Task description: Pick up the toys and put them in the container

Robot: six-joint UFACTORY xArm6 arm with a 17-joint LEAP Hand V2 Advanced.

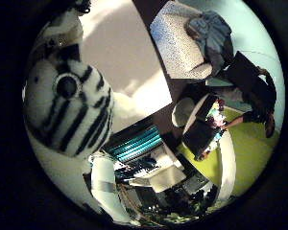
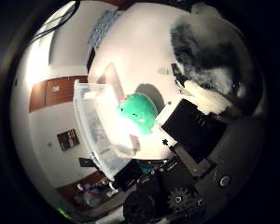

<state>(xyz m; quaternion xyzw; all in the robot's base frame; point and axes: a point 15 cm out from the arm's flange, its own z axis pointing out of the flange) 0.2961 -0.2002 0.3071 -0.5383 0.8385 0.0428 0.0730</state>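
robot hand: fingers curled around zebra plush | held close to palm | near clear container

Zebra toy plush; container clear glossy plastic.

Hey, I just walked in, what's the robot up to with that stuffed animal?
The robot hand has a black-and-white striped plush zebra toy close against its palm, apparently grasped. A round green toy lies on the white table beside a clear plastic container. The zebra is not in the container yet, so this looks like the middle of carrying it there.
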